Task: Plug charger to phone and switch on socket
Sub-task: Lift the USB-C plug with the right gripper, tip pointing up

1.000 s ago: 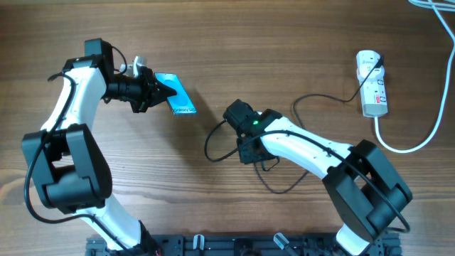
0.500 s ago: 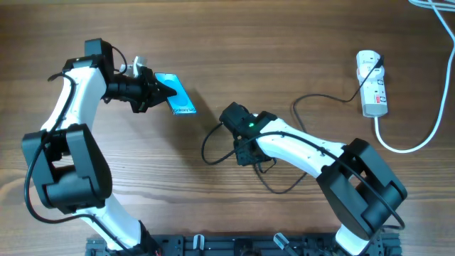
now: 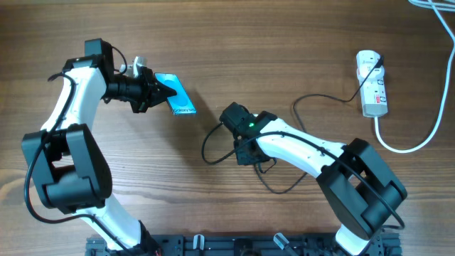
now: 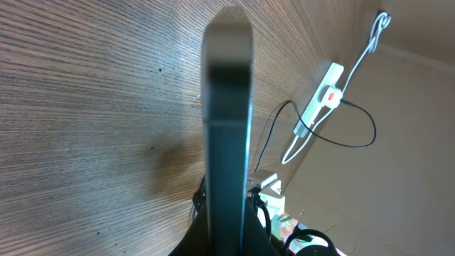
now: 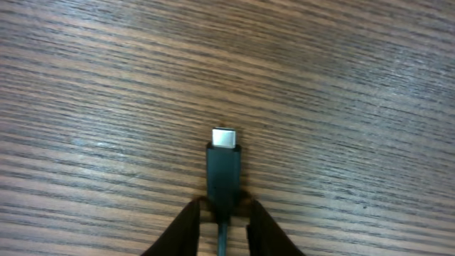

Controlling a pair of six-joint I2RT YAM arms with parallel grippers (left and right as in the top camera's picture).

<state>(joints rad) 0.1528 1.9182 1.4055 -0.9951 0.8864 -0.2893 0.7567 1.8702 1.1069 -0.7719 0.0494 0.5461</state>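
Note:
My left gripper (image 3: 162,92) is shut on the phone (image 3: 179,98), which has a cyan screen, and holds it tilted above the table at the upper left. In the left wrist view the phone (image 4: 227,128) stands edge-on between the fingers (image 4: 227,231). My right gripper (image 3: 229,112) is at the table's middle, right of the phone and apart from it. It is part open around the charger's plug (image 5: 224,171), whose metal tip (image 5: 225,138) sticks out ahead just above the wood. The thin black cable (image 3: 207,146) loops below it and runs to the white socket (image 3: 372,92) at the far right.
A thick white cable (image 3: 419,146) trails from the socket along the right edge of the table. The black cable lies in loops (image 3: 284,186) under the right arm. The socket also shows far off in the left wrist view (image 4: 323,99).
My right gripper has moved a little to the left without the plug, and the cable on the table has stayed put. The left arm and the phone have not moved.

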